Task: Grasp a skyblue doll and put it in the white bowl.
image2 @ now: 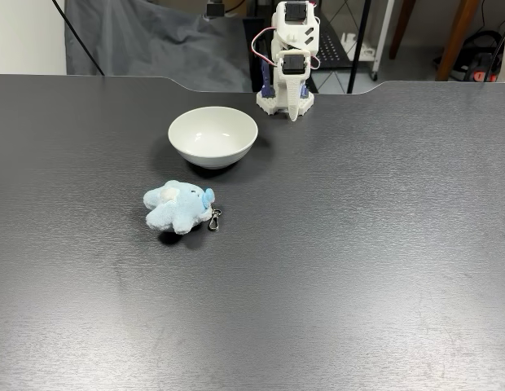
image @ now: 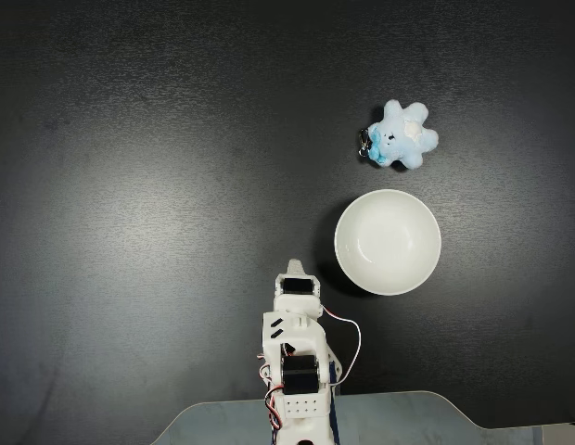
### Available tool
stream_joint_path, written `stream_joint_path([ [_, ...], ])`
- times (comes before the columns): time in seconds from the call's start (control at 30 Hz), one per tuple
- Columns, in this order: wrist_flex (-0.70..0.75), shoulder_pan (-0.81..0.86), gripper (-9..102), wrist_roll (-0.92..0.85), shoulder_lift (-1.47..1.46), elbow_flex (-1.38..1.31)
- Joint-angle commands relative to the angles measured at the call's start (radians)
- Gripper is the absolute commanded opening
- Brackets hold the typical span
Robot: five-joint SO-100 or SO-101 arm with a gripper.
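Folded arm's tool (image2: 295, 110) pointing down, jaw state unclear; skyblue doll (image: 402, 135) beside white bowl (image: 389, 242).

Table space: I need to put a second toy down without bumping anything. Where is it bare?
In the top-down fixed view, everything left of the arm is bare black table. The crowded part is upper right, where the skyblue doll lies just beyond the white bowl, apart from it.
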Motion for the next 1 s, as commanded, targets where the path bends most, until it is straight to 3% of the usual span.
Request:
stream_joint_path([
  [0.0,-0.025,-0.006,0,0.008,0.002,-0.025],
  [0.13,-0.060,-0.006,0,0.008,0.002,-0.114],
  [0.33,-0.261,-0.006,0,0.008,0.000,-0.405],
  [0.7,-0.273,0.006,0,0.018,-0.011,-1.035],
  [0.97,-0.272,0.009,0,0.020,-0.476,-1.752],
])
